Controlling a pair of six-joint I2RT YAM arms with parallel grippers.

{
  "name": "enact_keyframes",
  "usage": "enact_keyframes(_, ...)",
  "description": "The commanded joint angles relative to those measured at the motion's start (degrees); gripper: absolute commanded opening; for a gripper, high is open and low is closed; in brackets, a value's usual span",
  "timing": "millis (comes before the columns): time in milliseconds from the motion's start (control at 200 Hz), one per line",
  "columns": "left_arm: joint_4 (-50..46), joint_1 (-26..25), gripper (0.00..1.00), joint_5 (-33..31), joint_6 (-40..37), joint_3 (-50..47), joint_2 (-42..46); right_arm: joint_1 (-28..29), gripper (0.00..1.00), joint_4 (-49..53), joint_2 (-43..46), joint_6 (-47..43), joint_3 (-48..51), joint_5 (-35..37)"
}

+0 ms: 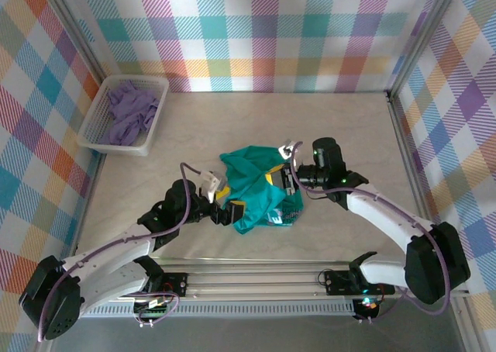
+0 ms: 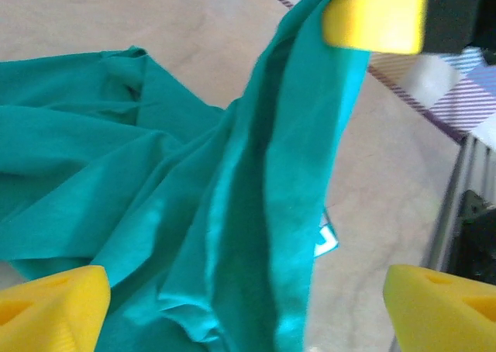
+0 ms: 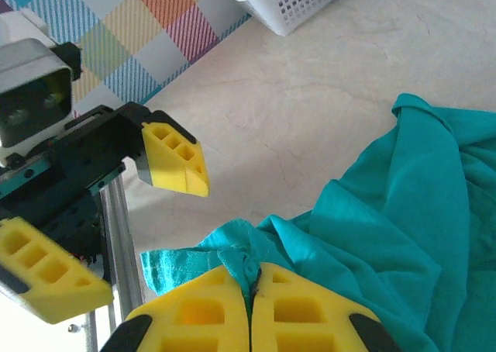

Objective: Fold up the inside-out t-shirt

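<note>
The teal-green short-sleeved cotton t-shirt (image 1: 249, 177) lies crumpled in the middle of the pale marbled bench (image 1: 333, 119). The right claw (image 3: 252, 309) is pressed tight on a pinch of its edge, at the heap's 2 o'clock in the top view, and holds up a ridge of cloth.

In the left wrist view that ridge runs from 1 o'clock, where the right claw (image 2: 376, 15) grips it, down to 6 o'clock. It passes between the fingers of the left claw (image 2: 244, 309), which stands wide and holds nothing. The left claw sits at the heap's 8 o'clock, nearer the ridge's slack lower end, so I judge the next grasp is its to make.

Neck and sleeves are lost in the folds, though a bit of the print shows, and I cannot tell which edge is pinched.

A white lattice plastic basket (image 1: 97, 123) holding a lavender garment (image 1: 128, 112) stands well apart at 10 o'clock.
</note>
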State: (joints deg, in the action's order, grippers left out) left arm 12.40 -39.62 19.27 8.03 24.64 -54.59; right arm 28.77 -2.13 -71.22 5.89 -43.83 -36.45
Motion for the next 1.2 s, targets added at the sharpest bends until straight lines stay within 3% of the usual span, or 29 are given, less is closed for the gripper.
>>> enact_keyframes(0, 1.02, -0.81, 0.93, 5.08, 0.43, 2.88, -1.16, -0.39, 0.05, -1.62, -1.19, 1.96, -1.65, 0.00)
enact_keyframes(110, 0.36, -0.89, 0.91, 2.55, 2.63, 4.21, -3.87, -0.39, 0.05, -1.74, -1.79, 2.46, -1.80, 0.46)
enact_keyframes(230, -2.99, -0.85, 0.91, -5.40, 7.32, 5.28, -6.41, -0.49, 0.04, -1.48, -1.82, 2.63, -2.19, 0.58)
enact_keyframes(360, -3.88, -0.93, 0.89, -4.06, 13.03, 5.24, -6.90, -0.47, 0.04, -1.04, -2.05, 2.55, -2.71, 1.09)
enact_keyframes(530, -3.16, -3.07, 0.72, 0.07, 16.17, 4.81, -7.49, -0.47, 0.04, -1.41, -2.76, 2.63, -2.87, 1.12)
enact_keyframes(710, -3.86, -3.27, 0.47, -1.00, 16.43, 4.80, -6.93, -0.45, 0.04, -1.44, -2.92, 2.86, -2.92, 1.04)
enact_keyframes(845, -4.99, -3.27, 0.38, -2.74, 14.79, 5.40, -7.01, -0.45, 0.04, -1.19, -2.69, 2.92, -3.04, 1.19)
enact_keyframes(975, -6.14, -3.25, 0.36, -2.99, 13.33, 6.63, -8.23, -0.47, 0.04, -1.99, -2.66, 3.75, -3.04, 0.79)
enact_keyframes(1195, -6.14, -3.24, 0.46, -1.79, 13.13, 6.95, -9.76, -0.46, 0.03, -2.20, -3.10, 3.78, -3.25, 0.87)
